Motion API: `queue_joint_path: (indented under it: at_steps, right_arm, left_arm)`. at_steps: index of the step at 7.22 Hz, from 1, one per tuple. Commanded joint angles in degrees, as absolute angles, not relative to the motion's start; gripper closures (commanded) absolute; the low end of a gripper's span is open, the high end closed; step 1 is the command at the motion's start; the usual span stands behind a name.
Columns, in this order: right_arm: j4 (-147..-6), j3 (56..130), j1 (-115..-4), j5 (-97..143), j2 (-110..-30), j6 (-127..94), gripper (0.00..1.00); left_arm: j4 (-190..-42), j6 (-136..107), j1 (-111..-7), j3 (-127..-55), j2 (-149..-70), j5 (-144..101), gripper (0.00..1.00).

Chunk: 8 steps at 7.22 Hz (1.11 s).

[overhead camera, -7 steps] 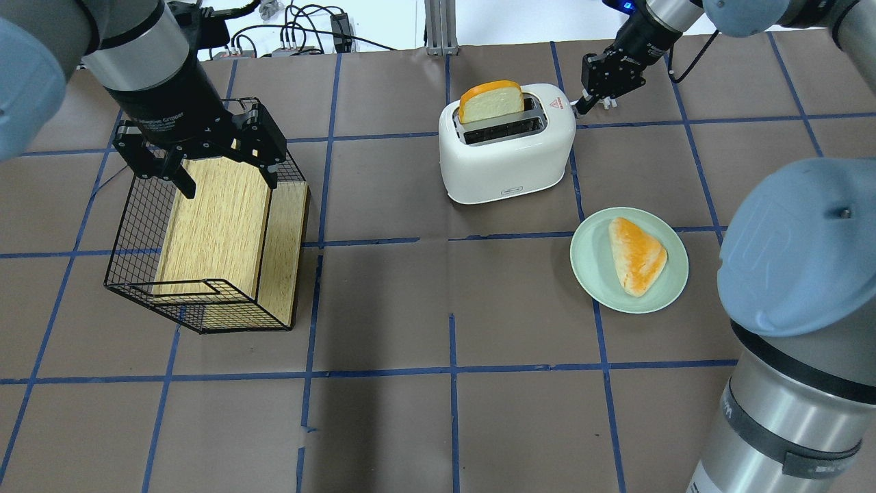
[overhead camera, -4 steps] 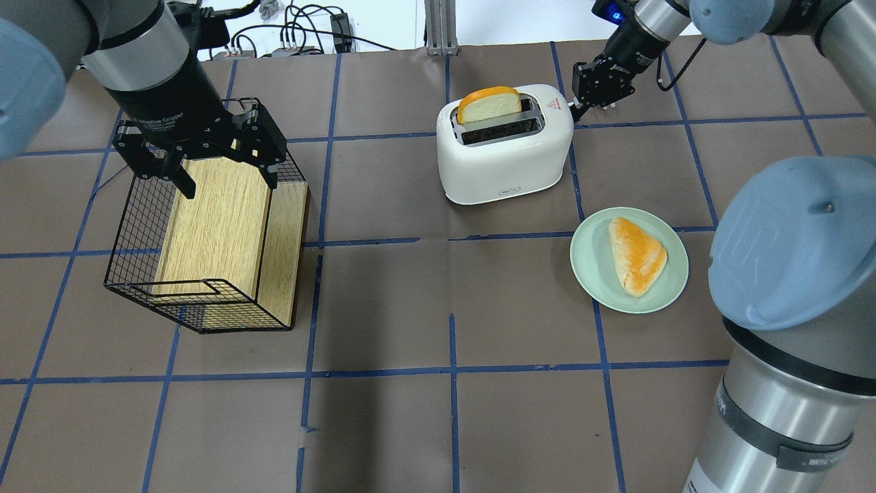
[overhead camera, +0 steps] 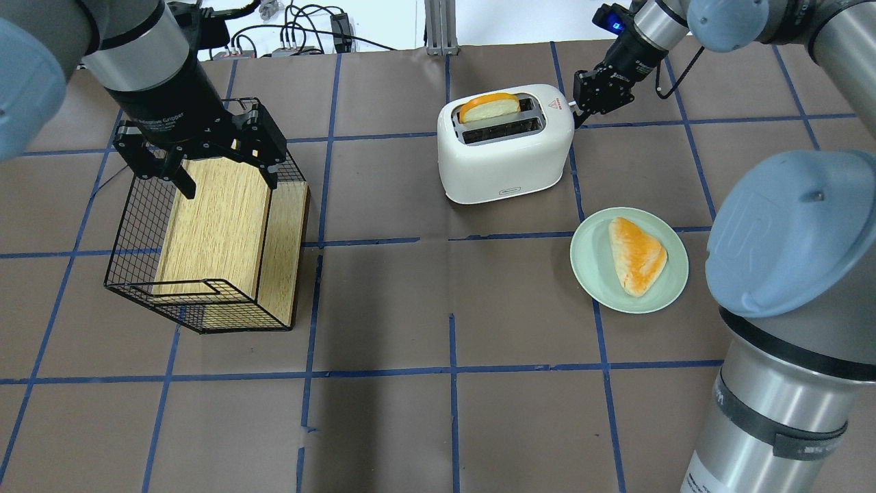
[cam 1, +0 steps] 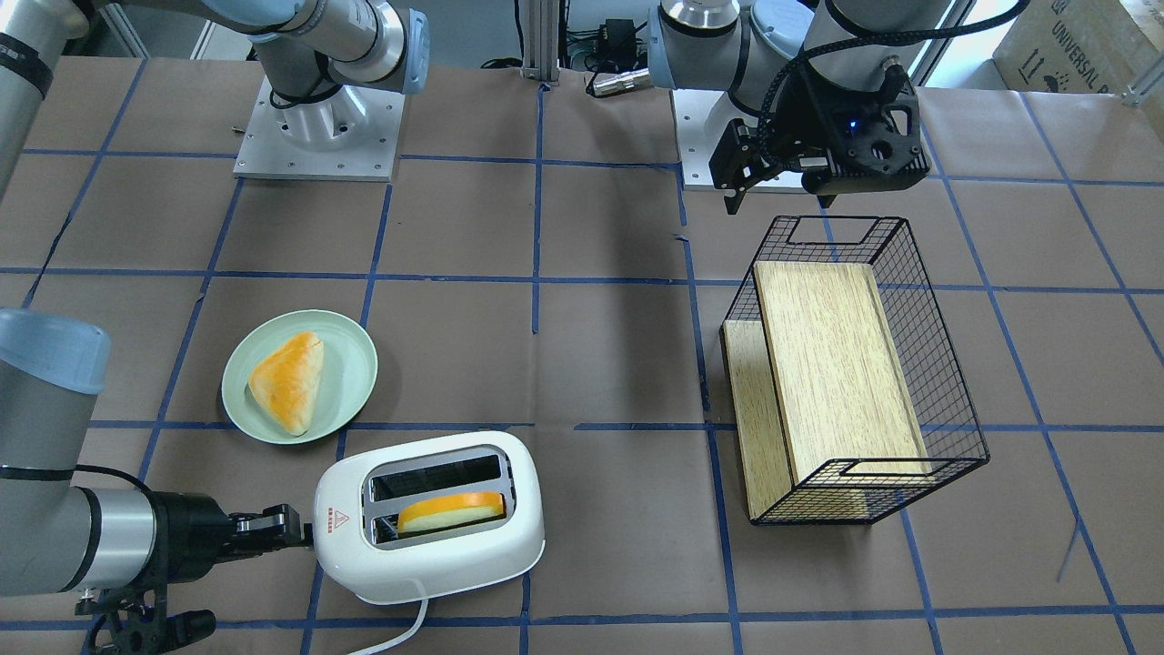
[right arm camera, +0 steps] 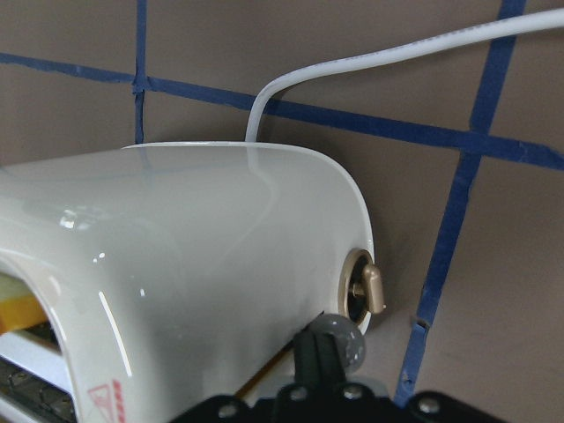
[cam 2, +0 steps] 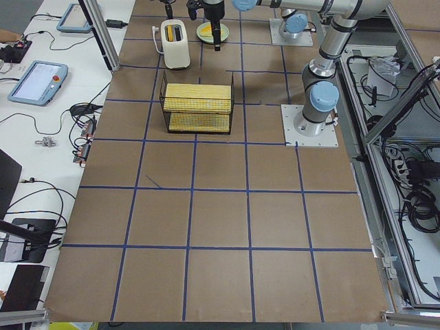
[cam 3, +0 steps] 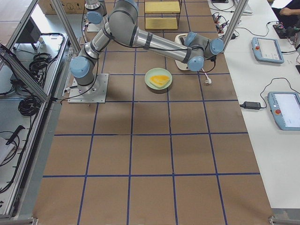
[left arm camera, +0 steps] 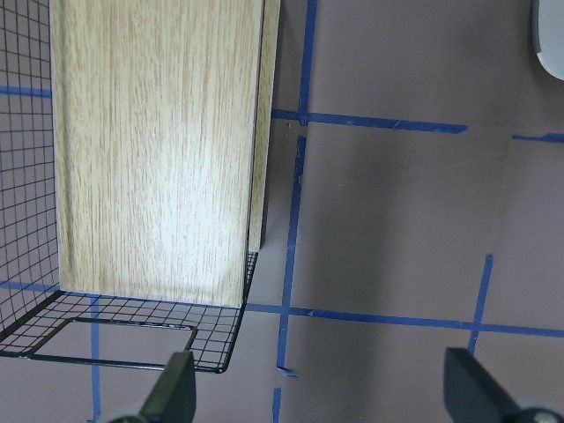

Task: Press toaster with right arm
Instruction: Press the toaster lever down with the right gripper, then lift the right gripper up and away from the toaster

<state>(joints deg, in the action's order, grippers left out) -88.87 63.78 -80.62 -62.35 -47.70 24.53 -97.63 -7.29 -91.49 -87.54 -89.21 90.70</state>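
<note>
The white toaster (overhead camera: 506,161) stands at the far middle of the table, low in the front view (cam 1: 427,546). An orange-crusted bread slice (overhead camera: 489,106) sits low in its far slot. My right gripper (overhead camera: 578,113) is shut, its tips against the toaster's right end by the red triangle sticker (overhead camera: 556,105). In the right wrist view the shut fingers (right arm camera: 319,357) rest at a grey lever knob (right arm camera: 342,342), just below the small side knob (right arm camera: 367,286). My left gripper (overhead camera: 229,181) hangs open and empty over the wire basket (overhead camera: 137,226).
A pale green plate (overhead camera: 588,274) holding a triangular bun (overhead camera: 636,255) lies near the toaster's front right. The black wire basket holds a wooden block (overhead camera: 219,219) on the left. The toaster's white cord (cam 1: 405,628) ends in a plug on the table.
My right gripper moved in and down against the toaster's end. The bread slice sank from standing high to low in the slot. The toaster shifted slightly. The left arm stayed still.
</note>
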Motion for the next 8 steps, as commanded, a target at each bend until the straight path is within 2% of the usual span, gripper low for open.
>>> queue_joint_path:
  at_steps: [1,3,4,5,6,8]
  right_arm:
    - [-89.21,63.63,-80.51,-62.40,-47.02,24.61,0.97]
    - [-89.38,63.63,-80.59,-62.40,-47.11,24.52,0.97]
    - [-89.56,63.46,-80.86,-63.27,-48.07,23.74,0.89]
    - [-89.56,61.54,-81.12,-66.85,-49.82,22.34,0.34]
    - [-89.04,58.04,-81.91,-77.06,-52.27,20.32,0.00]
    - [-88.77,55.29,-85.07,-90.47,-56.67,21.00,0.00]
  left_arm:
    - [-97.56,-7.29,-91.49,-87.54,-89.21,90.70,0.00]
    - [-97.56,-7.29,-91.49,-87.54,-89.21,90.70,0.00]
    - [-97.56,-7.29,-91.49,-87.54,-89.21,90.70,0.00]
    - [-97.65,-7.29,-91.49,-87.54,-89.21,90.70,0.00]
    - [-97.65,-7.29,-91.49,-87.54,-89.21,90.70,0.00]
    - [-97.65,-7.29,-91.49,-87.45,-89.21,90.70,0.00]
